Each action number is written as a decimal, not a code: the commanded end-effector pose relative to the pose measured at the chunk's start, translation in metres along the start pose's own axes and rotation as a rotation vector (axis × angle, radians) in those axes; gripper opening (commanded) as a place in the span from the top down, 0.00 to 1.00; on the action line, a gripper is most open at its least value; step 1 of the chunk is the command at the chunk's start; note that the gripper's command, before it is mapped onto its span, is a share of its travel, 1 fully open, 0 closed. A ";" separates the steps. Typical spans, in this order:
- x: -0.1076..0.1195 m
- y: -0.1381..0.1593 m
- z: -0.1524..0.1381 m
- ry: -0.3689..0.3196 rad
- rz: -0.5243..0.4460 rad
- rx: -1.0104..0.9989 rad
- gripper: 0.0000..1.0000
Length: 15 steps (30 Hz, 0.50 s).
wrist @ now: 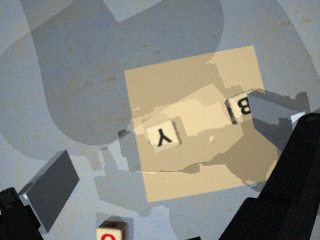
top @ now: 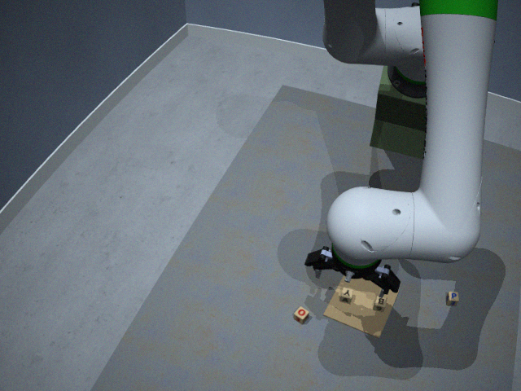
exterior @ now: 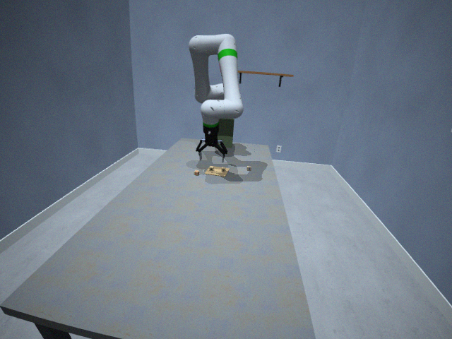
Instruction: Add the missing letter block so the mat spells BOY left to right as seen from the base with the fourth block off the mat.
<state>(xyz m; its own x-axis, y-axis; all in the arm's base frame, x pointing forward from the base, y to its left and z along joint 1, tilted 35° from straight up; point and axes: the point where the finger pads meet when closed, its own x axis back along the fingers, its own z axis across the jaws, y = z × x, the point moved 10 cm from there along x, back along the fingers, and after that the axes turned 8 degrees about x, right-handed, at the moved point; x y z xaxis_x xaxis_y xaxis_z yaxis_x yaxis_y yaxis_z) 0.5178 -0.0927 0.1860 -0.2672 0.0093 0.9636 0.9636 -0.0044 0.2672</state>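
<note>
A tan mat [top: 361,309] lies on the table and holds two wooden blocks with a gap between them: a Y block [top: 346,296] and a B block [top: 379,301]. In the wrist view the mat [wrist: 203,123] shows the Y block [wrist: 164,136] and the B block [wrist: 240,107]. An O block [top: 301,314] with a red letter sits on the table off the mat, also in the wrist view [wrist: 110,238]. A P block [top: 452,298] with a blue letter sits off the mat on the other side. My gripper [top: 352,278] is open and empty, hovering above the mat's far edge.
The green robot pedestal [top: 400,121] stands behind the mat. The big white arm elbow [top: 404,227] hangs over the mat area. In the exterior view the mat [exterior: 217,170] is small, near the table's far end.
</note>
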 end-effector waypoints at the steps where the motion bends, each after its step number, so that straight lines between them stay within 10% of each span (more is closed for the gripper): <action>1: 0.000 0.000 0.000 0.000 0.000 0.000 0.00; 8: 0.001 0.001 -0.001 0.000 0.000 0.000 0.00; 15: 0.048 0.046 -0.071 -0.001 0.001 -0.002 0.00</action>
<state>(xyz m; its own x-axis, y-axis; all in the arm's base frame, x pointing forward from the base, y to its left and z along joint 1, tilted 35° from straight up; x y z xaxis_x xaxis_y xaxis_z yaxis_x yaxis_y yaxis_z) 0.5327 -0.1269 0.2156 -0.2726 0.0188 0.9620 0.9620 -0.0081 0.2728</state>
